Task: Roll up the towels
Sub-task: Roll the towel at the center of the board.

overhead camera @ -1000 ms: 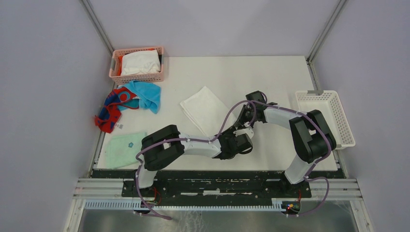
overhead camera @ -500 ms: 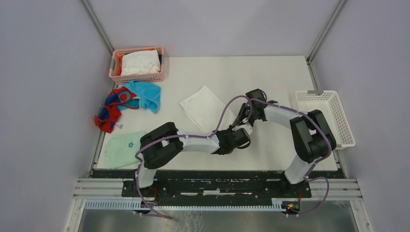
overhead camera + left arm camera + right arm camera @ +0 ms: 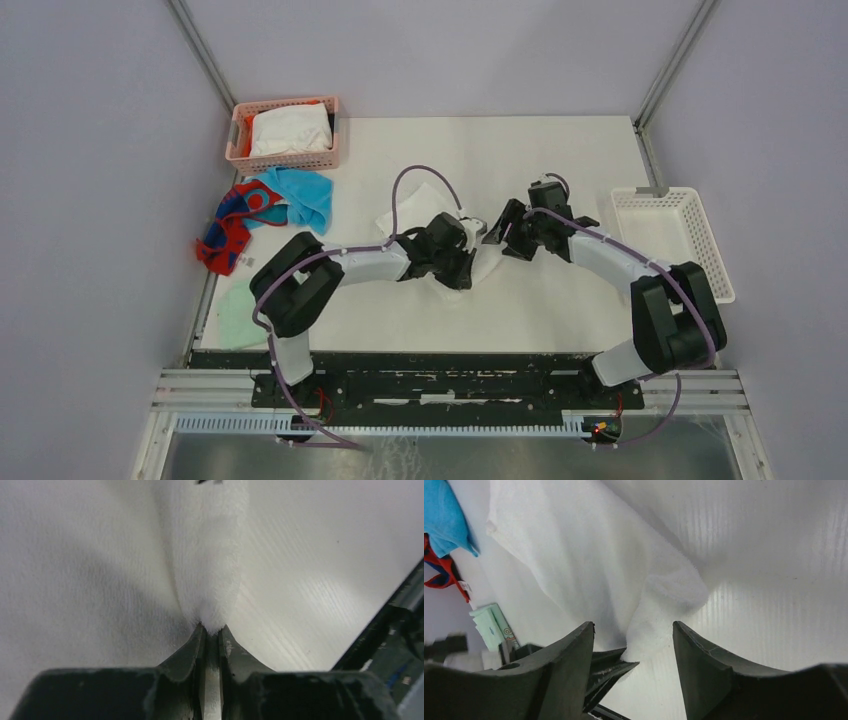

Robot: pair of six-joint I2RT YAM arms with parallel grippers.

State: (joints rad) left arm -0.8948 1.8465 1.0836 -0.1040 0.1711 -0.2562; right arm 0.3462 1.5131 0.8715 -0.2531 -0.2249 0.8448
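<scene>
White towel point(image 3: 205, 555), pinched in left gripper point(image 3: 212, 630)

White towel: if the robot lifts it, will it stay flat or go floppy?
Probably floppy: where the left gripper pinches the white towel, the cloth bunches into a soft ridge. It would likely droop when lifted, since its corner humps up between the open fingers of the right gripper. Its fuzzy surface probably isn't slippery.
</scene>
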